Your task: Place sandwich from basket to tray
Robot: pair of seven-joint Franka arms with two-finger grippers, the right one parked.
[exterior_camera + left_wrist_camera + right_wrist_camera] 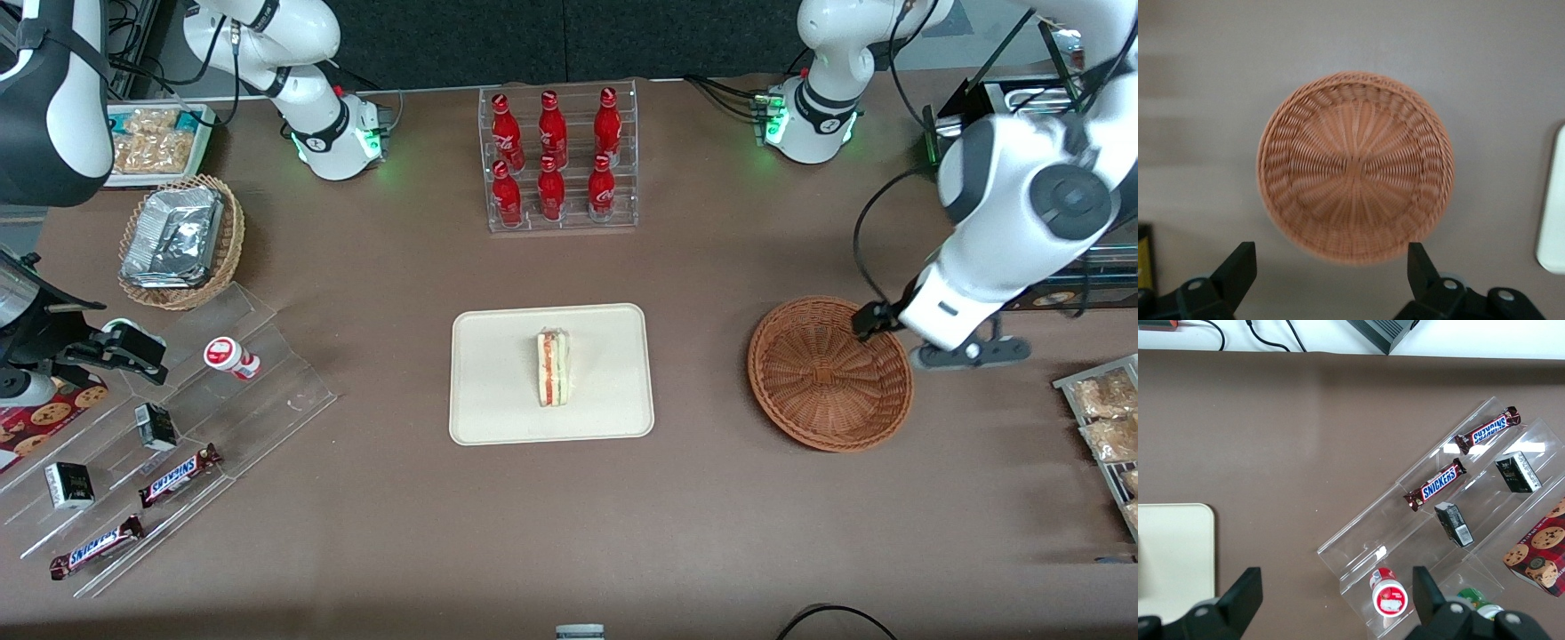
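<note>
Centre frame, front view: sandwich (553, 368) lying on the tray (498, 409). Centre-right, the basket (829, 373) holds nothing. Above its edge toward the working arm's end hangs the gripper (1328, 277), fingers spread wide, gripping nothing.

Your small triangular sandwich (553, 368) of pale bread with red and green filling stripes lies in the middle of the flat cream rectangular plastic tray (498, 418). The round reddish-brown woven wicker basket (830, 373) has nothing in it; it sits beside the tray, toward the working arm's end, well apart from it. The gripper (1330, 275) hovers spread wide above that basket.
</note>
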